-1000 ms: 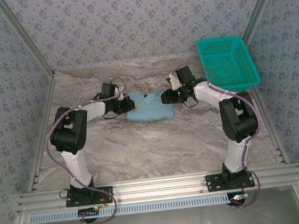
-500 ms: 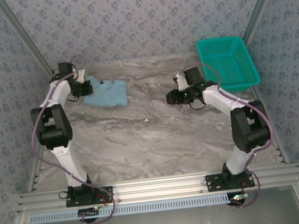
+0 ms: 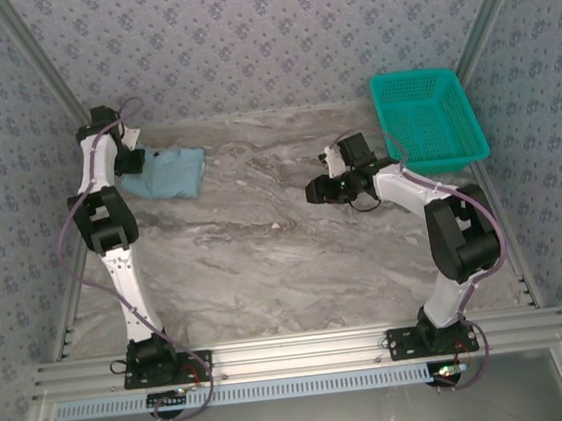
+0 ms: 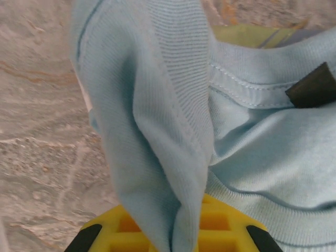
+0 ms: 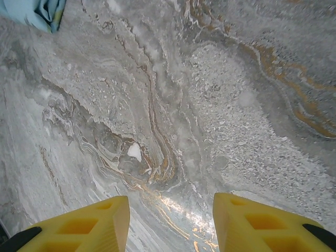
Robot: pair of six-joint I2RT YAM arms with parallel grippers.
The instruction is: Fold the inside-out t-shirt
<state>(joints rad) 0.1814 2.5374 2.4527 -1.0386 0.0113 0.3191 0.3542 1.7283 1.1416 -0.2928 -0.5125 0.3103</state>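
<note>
The light blue t-shirt [image 3: 166,172] lies folded at the far left of the marble table, near the left wall. My left gripper [image 3: 133,160] is at its left edge, shut on a fold of the shirt [image 4: 157,131]; the ribbed cloth drapes over the yellow fingers [image 4: 220,226]. My right gripper [image 3: 317,190] hovers over bare marble right of centre, well away from the shirt. Its yellow fingers [image 5: 89,226] stand apart with nothing between them. A corner of the shirt [image 5: 37,13] shows at the top left of the right wrist view.
A teal mesh basket [image 3: 427,120] stands at the back right corner. The marble table [image 3: 286,260] stretches between the arms. Patterned walls close in on the left, back and right.
My left arm has swung far left, dragging the shirt from the table's middle to the left wall. My right gripper stayed near centre-right.
</note>
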